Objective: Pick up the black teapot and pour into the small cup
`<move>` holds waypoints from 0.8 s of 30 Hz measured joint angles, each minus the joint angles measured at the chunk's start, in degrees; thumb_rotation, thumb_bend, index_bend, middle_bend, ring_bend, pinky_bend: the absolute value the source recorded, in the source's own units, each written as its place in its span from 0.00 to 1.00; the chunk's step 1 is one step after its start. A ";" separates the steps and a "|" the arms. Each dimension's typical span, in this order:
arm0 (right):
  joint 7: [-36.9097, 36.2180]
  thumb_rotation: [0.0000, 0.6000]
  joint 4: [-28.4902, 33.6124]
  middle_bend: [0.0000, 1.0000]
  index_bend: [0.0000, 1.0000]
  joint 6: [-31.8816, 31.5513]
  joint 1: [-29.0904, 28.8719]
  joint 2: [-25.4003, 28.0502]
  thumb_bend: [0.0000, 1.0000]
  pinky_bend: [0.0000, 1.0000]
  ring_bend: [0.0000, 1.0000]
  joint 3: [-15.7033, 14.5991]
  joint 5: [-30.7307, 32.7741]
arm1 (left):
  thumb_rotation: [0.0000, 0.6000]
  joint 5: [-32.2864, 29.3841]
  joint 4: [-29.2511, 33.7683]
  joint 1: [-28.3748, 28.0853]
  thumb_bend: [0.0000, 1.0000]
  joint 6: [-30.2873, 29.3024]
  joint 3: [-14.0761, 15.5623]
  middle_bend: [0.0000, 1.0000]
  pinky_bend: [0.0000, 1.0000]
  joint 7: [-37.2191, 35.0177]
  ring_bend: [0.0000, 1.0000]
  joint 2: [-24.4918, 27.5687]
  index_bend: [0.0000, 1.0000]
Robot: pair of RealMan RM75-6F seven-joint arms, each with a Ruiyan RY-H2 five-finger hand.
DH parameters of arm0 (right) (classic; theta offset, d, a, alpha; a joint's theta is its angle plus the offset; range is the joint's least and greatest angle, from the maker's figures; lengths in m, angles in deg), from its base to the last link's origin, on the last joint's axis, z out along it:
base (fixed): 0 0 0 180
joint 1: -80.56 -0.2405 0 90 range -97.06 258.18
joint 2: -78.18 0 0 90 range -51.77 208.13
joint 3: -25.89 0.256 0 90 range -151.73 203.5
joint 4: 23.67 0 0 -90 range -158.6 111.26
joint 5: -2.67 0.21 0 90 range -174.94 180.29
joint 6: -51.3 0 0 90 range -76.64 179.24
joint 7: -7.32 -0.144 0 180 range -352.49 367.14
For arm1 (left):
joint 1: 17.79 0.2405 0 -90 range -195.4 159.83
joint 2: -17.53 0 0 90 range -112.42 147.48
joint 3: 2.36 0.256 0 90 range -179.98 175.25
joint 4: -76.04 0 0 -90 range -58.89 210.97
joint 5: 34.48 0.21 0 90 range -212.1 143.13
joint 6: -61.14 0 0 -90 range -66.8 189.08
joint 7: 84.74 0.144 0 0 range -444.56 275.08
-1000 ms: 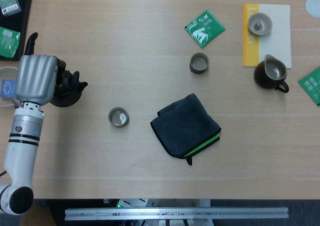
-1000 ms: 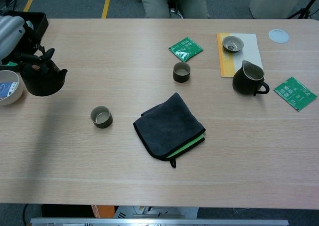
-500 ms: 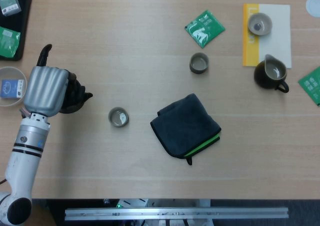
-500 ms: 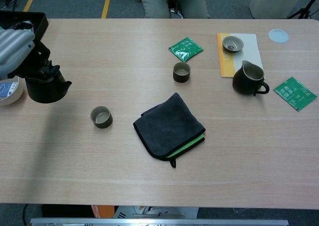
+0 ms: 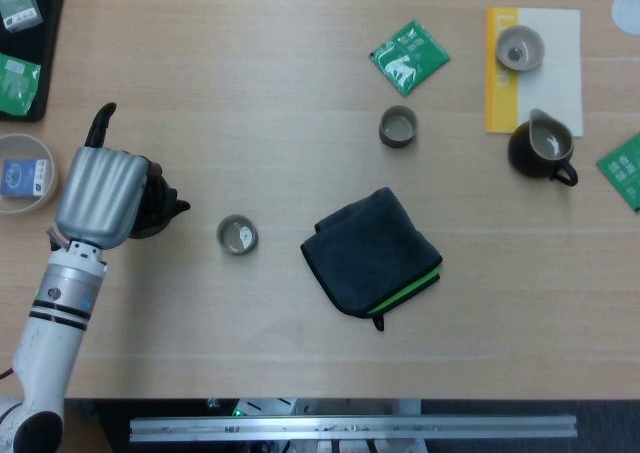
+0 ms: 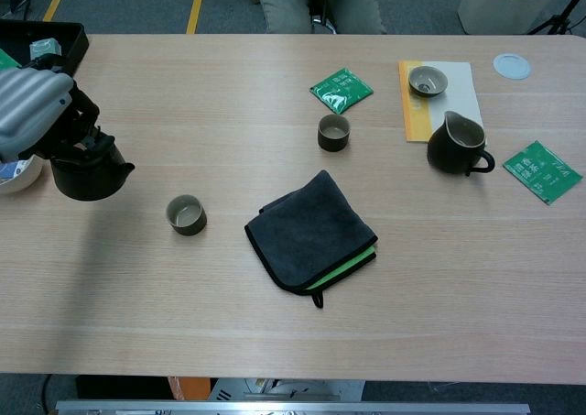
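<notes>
My left hand (image 5: 100, 193) (image 6: 32, 113) grips the black teapot (image 5: 155, 211) (image 6: 87, 172) from the side and holds it off the table at the left. Its spout points right, toward the small cup (image 5: 238, 235) (image 6: 186, 214), which stands empty a short way to the right. Most of the teapot is hidden under the hand in the head view. My right hand is in neither view.
A dark folded cloth (image 5: 372, 251) lies mid-table. A second cup (image 5: 398, 126), a green tea packet (image 5: 409, 56), a dark pitcher (image 5: 540, 149) and a bowl (image 5: 520, 47) on a yellow-edged card sit at the right. A white bowl (image 5: 25, 173) and black tray (image 5: 20, 43) are far left.
My left hand has carried the teapot toward the near side and to the right, closer to the small cup. Nothing else has moved.
</notes>
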 measured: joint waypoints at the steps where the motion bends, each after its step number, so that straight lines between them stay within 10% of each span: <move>1: -0.03 1.00 -0.03 0.42 0.46 -0.01 0.01 -0.01 0.19 0.30 0.29 -0.01 0.00 | 0.84 0.15 0.06 0.09 0.36 -0.04 0.13 1.00 0.08 0.24 0.87 -0.14 0.84; 24: -2.02 1.00 -1.77 0.42 0.46 -0.09 0.35 -0.23 0.19 0.30 0.28 -0.15 0.24 | 0.85 4.15 0.52 1.12 0.36 -0.48 2.25 1.00 0.08 8.89 0.87 -6.15 0.84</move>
